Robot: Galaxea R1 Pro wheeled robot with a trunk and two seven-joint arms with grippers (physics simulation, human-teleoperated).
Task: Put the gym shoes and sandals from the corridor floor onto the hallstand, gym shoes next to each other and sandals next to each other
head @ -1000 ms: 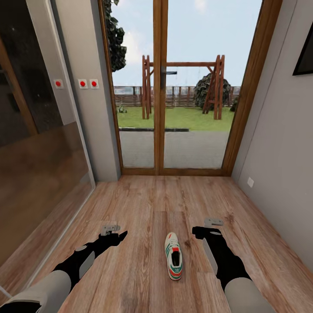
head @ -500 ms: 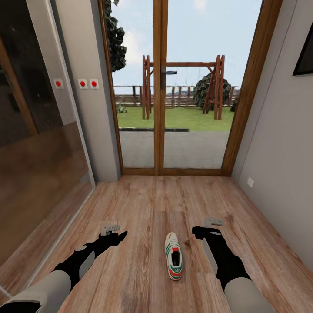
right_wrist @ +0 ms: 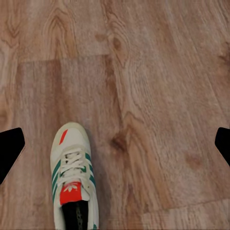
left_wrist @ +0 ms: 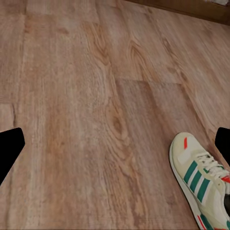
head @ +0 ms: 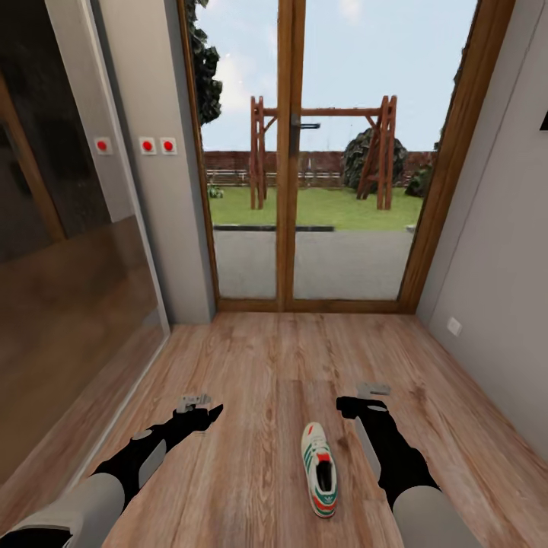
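One gym shoe [head: 320, 470] on the corridor floor [head: 251, 358], sole down, toe toward the glazed door [head: 285, 152], heel toward the robot. Lies between the two arms, nearer the right one, touching neither. Cream-white upper, green side stripes, red tongue patch, small red mark at the toe.

Left pincer [head: 194, 399] released: hovers low above the planks, well to the left of the shoe, grasping nothing. From the left wrist, black fingers [left_wrist: 9, 148] spread to the two edges of the frame, bare wood between them, the shoe [left_wrist: 201, 184] off to one side near the far finger.

Right pincer [head: 373, 390] released too: hangs just beyond the toe and slightly right of it, apart from the shoe. From the right wrist, fingers [right_wrist: 9, 146] wide apart, with the shoe [right_wrist: 73, 175] seen from above between them, closer to one finger, laces and red patch plain to read, and nothing gripped.

Beyond the arms: wood-framed door with a handle, grass and a wooden swing frame [head: 320, 148] outside. Two red-dotted wall switches [head: 157, 144] on the grey wall left of the door, a glossy dark panel [head: 68, 266] along the left side, a white socket [head: 454, 326] low on the right wall.
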